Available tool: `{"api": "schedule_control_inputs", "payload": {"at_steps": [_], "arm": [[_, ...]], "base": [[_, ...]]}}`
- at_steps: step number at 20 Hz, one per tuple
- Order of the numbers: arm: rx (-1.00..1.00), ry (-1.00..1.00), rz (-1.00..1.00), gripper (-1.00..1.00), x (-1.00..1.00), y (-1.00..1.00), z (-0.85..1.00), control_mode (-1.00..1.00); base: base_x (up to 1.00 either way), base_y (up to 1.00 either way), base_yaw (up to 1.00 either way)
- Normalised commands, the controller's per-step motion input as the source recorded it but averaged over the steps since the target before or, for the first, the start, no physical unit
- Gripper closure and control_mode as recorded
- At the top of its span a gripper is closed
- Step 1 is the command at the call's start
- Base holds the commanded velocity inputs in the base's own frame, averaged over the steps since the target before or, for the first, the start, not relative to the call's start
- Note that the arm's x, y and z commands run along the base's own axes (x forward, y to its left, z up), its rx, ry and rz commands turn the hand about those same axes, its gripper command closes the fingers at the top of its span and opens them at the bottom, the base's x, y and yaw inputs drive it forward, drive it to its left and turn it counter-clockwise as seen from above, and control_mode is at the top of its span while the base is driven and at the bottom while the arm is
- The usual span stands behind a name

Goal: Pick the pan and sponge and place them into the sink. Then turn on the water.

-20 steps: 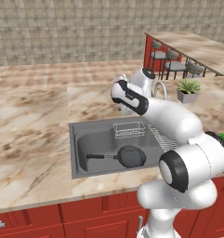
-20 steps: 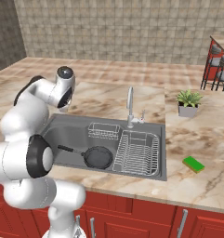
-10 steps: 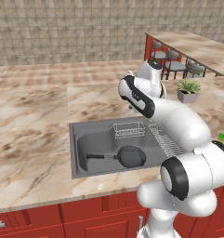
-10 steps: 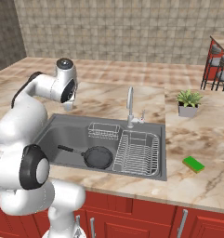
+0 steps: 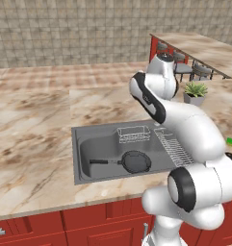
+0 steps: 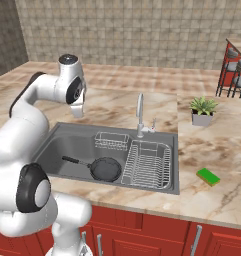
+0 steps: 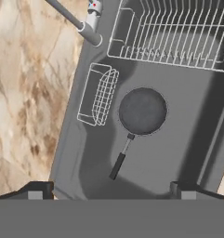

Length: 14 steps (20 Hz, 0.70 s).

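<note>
Marble counter (image 6: 117,107), red cabinets (image 5: 64,228)

I see even, bright rendered light, soft shadows inside the sink (image 5: 83,158), no glare, slightly coarse, pixelated edges throughout.

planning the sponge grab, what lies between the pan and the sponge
In the right base view, the ribbed draining rack and the sink rim lie between the pan and the sponge; then bare counter.
</note>
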Motion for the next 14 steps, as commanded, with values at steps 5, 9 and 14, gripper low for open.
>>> {"api": "schedule_control_inputs", "payload": {"at_steps": [5, 9, 14], "arm": [[-0.13, 0.04, 0.04, -1.0, -0.26, -0.25, 0.15, -1.0], [-0.09, 0.03, 0.05, -1.0, -0.29, -0.3, 0.11, -1.0], [-0.02, 0.02, 0.06, -1.0, -0.31, -0.4, 0.01, -1.0]], "base": [[0.0, 0.0, 0.0], [0.0, 0.0, 0.0], [0.0, 0.0, 0.0]]}}
